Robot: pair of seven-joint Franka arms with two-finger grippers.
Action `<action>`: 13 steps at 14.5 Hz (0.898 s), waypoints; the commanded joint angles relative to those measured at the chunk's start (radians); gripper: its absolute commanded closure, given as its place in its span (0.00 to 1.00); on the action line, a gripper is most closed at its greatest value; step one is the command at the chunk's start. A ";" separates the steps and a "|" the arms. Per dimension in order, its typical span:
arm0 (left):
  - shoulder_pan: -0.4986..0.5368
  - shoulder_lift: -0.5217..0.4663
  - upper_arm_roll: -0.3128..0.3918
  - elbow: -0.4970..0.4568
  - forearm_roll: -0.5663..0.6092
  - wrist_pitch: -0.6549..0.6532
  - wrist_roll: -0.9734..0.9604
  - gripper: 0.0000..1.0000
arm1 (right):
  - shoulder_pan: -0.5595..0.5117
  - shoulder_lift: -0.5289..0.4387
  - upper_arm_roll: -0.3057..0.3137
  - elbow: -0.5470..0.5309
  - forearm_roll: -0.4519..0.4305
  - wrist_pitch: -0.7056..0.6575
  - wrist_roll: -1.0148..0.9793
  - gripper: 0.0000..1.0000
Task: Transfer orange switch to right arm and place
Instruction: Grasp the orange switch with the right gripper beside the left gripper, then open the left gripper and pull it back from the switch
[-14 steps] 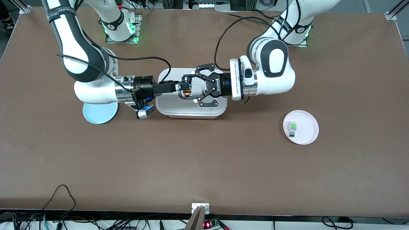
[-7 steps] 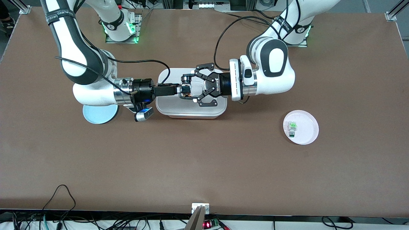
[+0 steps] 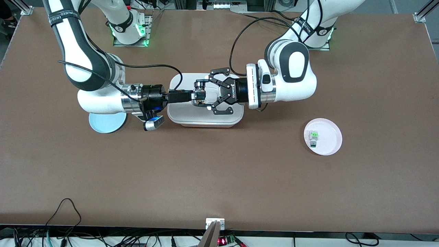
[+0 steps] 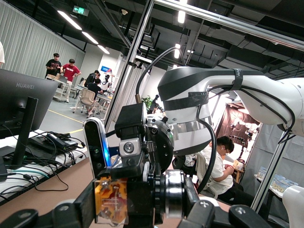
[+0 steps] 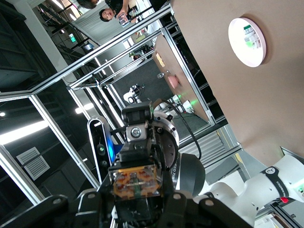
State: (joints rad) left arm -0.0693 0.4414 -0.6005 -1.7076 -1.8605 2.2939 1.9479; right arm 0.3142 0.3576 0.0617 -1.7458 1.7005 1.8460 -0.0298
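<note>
Two pincers met nose to nose over the white tray (image 3: 178,115): right pincer (image 3: 196,97) clamped on the orange switch (image 3: 201,101), left pincer (image 3: 210,95) w/ fingers spread apart around it, mid-desk (image 3: 219,178).

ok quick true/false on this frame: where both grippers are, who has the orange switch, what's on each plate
1. Both grippers meet over the white tray. True: the left gripper and the right gripper face each other above it.
2. The orange switch lies on the pink plate. False: the right gripper holds it in the air over the tray. The pink plate carries only the white-and-green part.
3. The left gripper's fingers are spread open. True.
4. The blue plate sits toward the left arm's end of the table. False: it is toward the right arm's end, partly hidden under that arm.
</note>
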 commanded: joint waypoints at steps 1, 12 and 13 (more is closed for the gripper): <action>-0.010 0.006 -0.001 0.022 -0.023 0.013 0.003 0.55 | -0.007 0.012 0.004 0.020 0.018 -0.001 0.002 0.81; 0.006 0.000 -0.002 0.011 -0.016 -0.002 -0.061 0.00 | -0.009 0.011 0.004 0.022 0.011 -0.002 -0.001 0.81; 0.008 -0.007 -0.001 0.009 -0.014 -0.004 -0.098 0.00 | -0.010 0.011 0.003 0.022 0.008 -0.002 -0.001 0.81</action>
State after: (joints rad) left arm -0.0645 0.4414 -0.6004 -1.7059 -1.8605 2.2938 1.9013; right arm 0.3111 0.3578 0.0606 -1.7456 1.7007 1.8461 -0.0298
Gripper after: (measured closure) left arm 0.000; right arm 0.586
